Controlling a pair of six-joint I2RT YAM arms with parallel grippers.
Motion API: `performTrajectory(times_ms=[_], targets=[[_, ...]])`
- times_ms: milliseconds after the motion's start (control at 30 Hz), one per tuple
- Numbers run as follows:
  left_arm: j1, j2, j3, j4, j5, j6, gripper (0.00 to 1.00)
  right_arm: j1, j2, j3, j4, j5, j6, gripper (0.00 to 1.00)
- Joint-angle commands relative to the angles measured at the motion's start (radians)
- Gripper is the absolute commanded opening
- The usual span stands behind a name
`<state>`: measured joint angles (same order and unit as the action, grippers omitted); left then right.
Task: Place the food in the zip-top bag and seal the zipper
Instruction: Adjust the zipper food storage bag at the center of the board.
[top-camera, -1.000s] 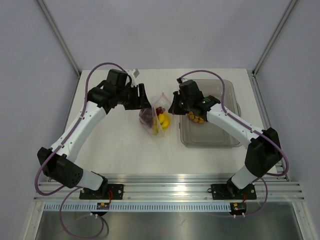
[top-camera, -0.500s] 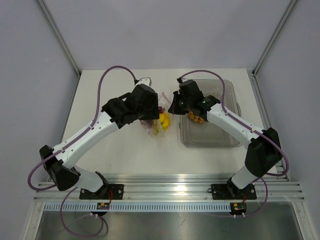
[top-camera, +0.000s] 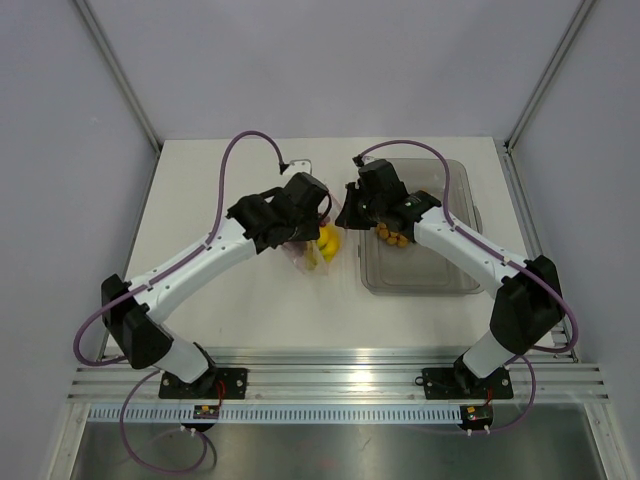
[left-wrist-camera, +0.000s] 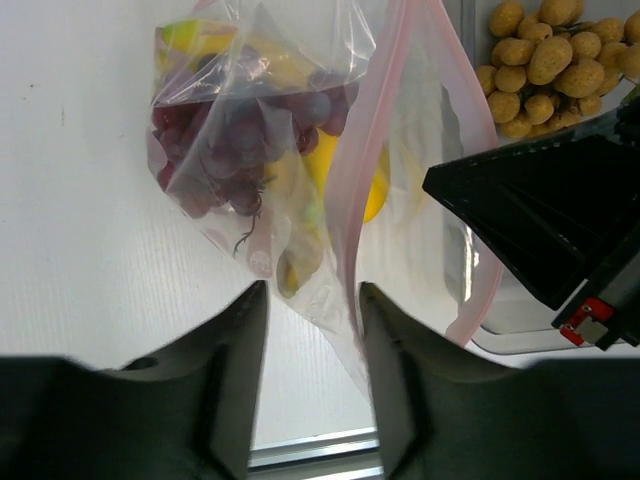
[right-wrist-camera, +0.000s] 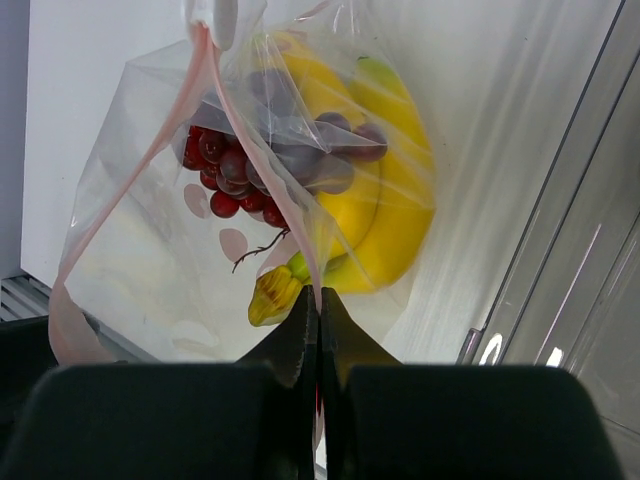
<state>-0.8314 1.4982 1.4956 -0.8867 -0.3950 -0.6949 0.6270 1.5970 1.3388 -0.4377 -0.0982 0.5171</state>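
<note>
I have the zip-top bag (top-camera: 310, 243) hanging up off the middle of the worktop (top-camera: 190, 190), between my two arms, with its lower end down on the surface. My right claw (right-wrist-camera: 318, 300) has its fingers pressed together on the bag's top edge, with the thin film pinched between them, and the bag hangs open below it. My left claw (left-wrist-camera: 310, 295) has its fingers apart on either side of the bag's near edge. The pink zipper strip (left-wrist-camera: 355, 170) runs down just inside the right-hand finger, and I cannot tell whether either finger is touching the plastic. The zipper is not sealed: its two pink edges stand apart and the mouth gapes. Inside the bag I see the dark red grapes (left-wrist-camera: 235, 150) bunched on one side and the yellow bananas (right-wrist-camera: 385, 200) lying against them, both low in the bag. The small tan round fruits (left-wrist-camera: 545, 60) are not in the bag. They lie in a cluster in the clear tray (top-camera: 420, 280), which sits on the worktop just to the right of the bag, under my right arm.
</note>
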Motion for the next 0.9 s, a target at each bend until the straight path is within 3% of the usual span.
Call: performTrajectory(times_ms=[0, 67, 100, 167, 700, 867], targets=[[-0.005, 0.017, 0.045, 0.017, -0.067, -0.012, 0.36, -0.006, -0.051, 0.042, 0.034, -0.006, 0.004, 0.00], [-0.005, 0.010, 0.040, 0.011, -0.076, -0.009, 0.26, -0.006, -0.051, 0.042, 0.031, -0.001, 0.001, 0.00], [-0.005, 0.007, 0.040, 0.008, -0.079, -0.008, 0.11, -0.006, -0.051, 0.042, 0.033, 0.005, -0.002, 0.00], [-0.003, -0.007, 0.060, -0.012, -0.096, 0.009, 0.00, -0.006, -0.049, 0.043, 0.027, 0.012, -0.003, 0.00], [0.103, -0.004, 0.216, -0.104, 0.067, 0.182, 0.00, -0.056, -0.039, 0.083, -0.003, 0.058, -0.017, 0.00], [0.138, 0.039, 0.359, -0.153, 0.099, 0.250, 0.00, -0.064, -0.034, 0.077, 0.025, 0.000, 0.001, 0.00]])
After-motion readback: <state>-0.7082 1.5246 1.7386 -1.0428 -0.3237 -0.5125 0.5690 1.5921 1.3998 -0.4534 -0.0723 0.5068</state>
